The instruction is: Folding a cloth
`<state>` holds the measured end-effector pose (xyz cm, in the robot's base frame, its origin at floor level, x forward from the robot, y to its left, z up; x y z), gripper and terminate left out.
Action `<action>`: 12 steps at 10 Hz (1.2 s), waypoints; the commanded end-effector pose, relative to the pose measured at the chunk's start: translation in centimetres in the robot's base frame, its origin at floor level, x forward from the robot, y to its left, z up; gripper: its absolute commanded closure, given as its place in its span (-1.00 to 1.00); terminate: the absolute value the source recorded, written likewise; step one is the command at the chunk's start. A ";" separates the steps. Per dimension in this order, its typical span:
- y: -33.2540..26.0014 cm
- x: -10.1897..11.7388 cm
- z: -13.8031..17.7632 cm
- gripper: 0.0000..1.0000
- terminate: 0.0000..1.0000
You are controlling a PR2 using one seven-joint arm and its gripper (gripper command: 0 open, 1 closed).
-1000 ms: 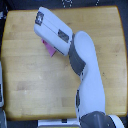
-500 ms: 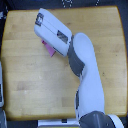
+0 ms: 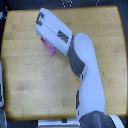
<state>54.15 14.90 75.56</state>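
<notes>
The pink-magenta cloth (image 3: 48,48) lies on the wooden tabletop (image 3: 30,80), and only a small wedge of it shows under the arm at the upper middle of the exterior view. My white arm reaches from the bottom right up over the cloth. The gripper (image 3: 40,20) is at the arm's far end, seen from above. Its fingers are hidden by the wrist housing, so I cannot tell if it is open or shut. Most of the cloth is hidden beneath the wrist housing.
The wooden tabletop fills most of the view, with dark floor beyond its far edge (image 3: 65,4). A pale object (image 3: 2,90) stands at the exterior view's left edge. The robot's base (image 3: 97,120) is at the bottom right.
The arm has shifted slightly; the visible pink wedge looks about the same in place and size.
</notes>
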 end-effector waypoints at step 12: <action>0.8 2.3 4.0 -1.00 -1.00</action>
<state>54.42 14.86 75.97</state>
